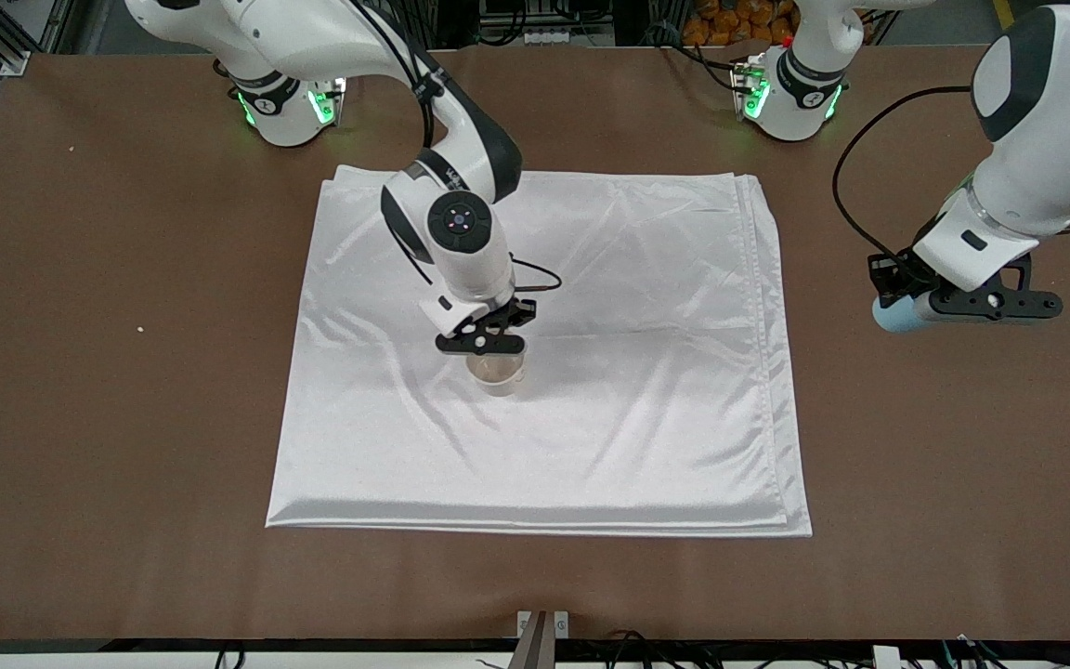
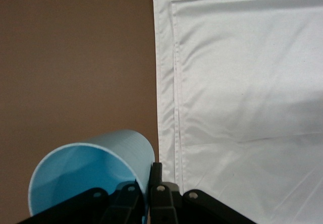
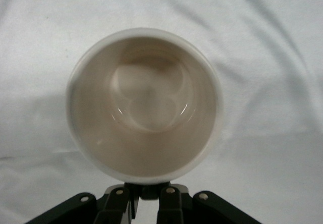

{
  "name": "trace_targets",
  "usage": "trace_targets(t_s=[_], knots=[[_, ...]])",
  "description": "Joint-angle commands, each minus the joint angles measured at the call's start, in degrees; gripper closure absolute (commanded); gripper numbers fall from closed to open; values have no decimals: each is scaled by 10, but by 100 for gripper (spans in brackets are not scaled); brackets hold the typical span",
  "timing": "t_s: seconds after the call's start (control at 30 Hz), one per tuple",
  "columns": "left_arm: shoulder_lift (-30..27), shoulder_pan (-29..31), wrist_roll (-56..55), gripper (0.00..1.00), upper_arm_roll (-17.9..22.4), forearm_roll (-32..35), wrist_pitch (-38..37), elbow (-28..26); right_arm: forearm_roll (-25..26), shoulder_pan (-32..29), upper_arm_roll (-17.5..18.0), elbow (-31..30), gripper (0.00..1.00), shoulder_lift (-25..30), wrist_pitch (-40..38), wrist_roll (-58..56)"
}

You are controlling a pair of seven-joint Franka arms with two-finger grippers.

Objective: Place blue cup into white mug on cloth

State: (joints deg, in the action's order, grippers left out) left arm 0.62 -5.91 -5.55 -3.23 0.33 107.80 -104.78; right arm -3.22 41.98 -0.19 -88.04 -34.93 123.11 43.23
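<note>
White mug (image 3: 145,105), blue cup (image 2: 91,176), no legible writing

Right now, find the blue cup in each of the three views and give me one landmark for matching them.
Front view: blue cup shut in the left gripper, over bare table off the cloth's edge toward the left arm's end.
Left wrist view: blue cup, close up, open mouth showing, at the gripper.
Right wrist view: not in it.
Landmark: the cloth.
</note>
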Motion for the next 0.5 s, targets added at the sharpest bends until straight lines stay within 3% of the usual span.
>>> trace_targets(t_s=[0.0,0.47], knots=[[-7,2,12,100,0,6,-14,5,-2,33,-5,38,100,-35,-3,30],[-6,2,12,100,-1,6,-14,5,-6,78,-5,38,100,-63,27,79]])
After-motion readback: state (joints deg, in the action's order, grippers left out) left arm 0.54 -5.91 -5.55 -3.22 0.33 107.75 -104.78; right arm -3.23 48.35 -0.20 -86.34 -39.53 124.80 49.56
